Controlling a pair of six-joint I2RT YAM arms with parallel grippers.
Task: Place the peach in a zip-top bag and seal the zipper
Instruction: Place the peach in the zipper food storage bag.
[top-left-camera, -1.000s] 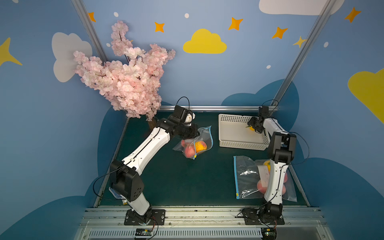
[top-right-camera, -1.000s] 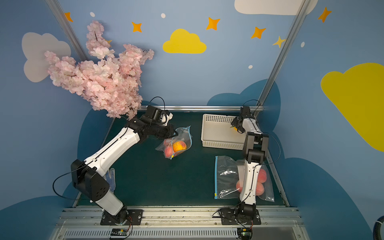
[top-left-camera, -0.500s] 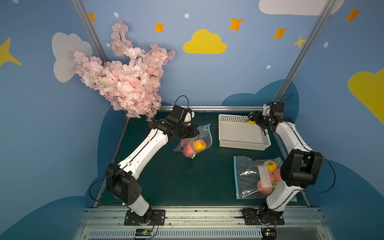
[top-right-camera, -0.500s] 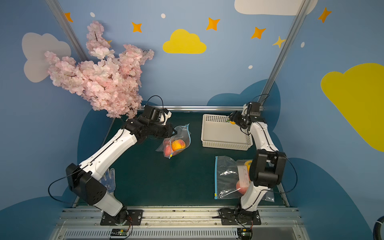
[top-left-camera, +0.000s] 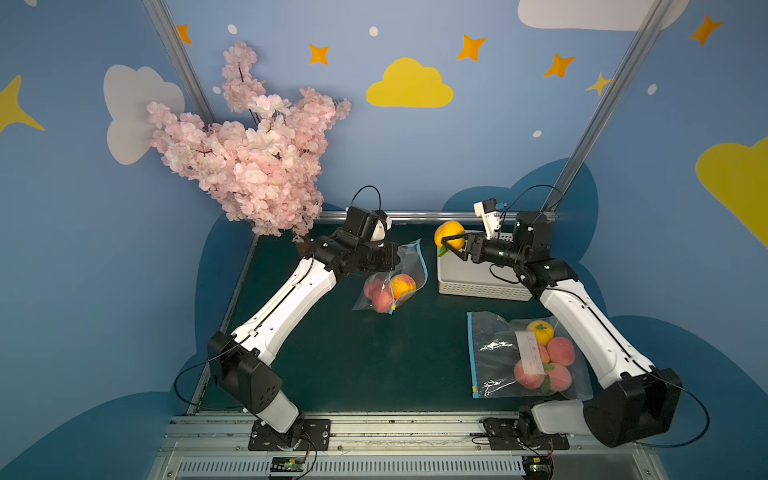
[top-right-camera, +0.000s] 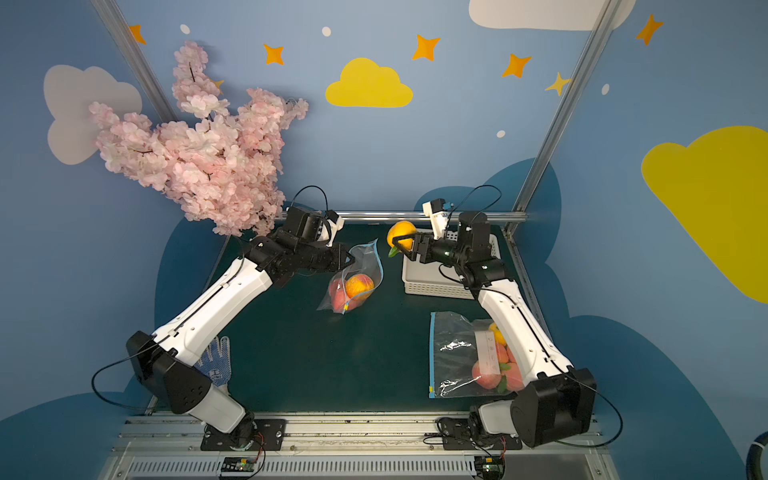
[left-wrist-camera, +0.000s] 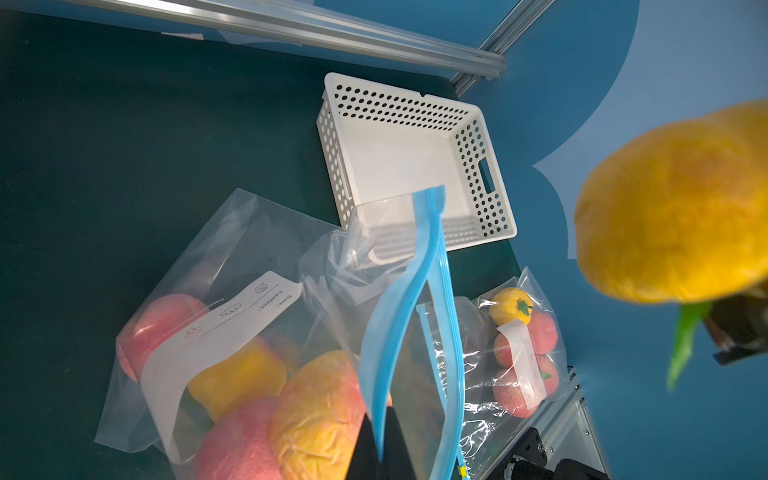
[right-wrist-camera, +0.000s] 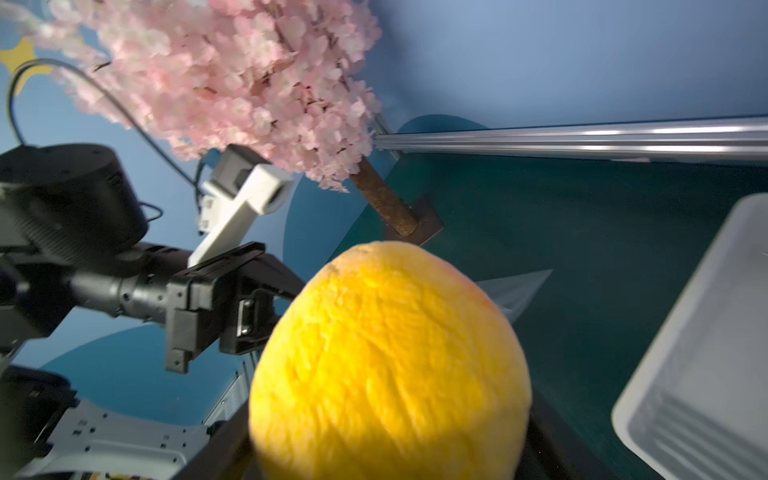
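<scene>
The left arm stretches from its near-left base toward the far middle, and the left gripper (top-left-camera: 397, 259) is pressed together on the blue zipper edge of a zip-top bag (top-left-camera: 409, 266), holding its mouth up while the bottom rests on the green mat (top-left-camera: 353, 365). The right arm rises from the near-right base, bends and points left. The right gripper (top-left-camera: 451, 246) pinches one yellow-orange peach (top-left-camera: 448, 230) in the air above the far-left corner of the white perforated basket (top-left-camera: 478, 291), near the raised bag's mouth but apart from it.

There are two bags. In the left wrist view four fruits show through the held one, two pink and two yellow-orange. The second bag (top-left-camera: 494, 353) lies flat at near right with a yellow fruit and several pink peaches, its right edge hidden by the right arm. A pink blossom tree (top-left-camera: 249, 166) stands at far left, and a dotted glove (top-right-camera: 218, 361) lies by the left arm's base
</scene>
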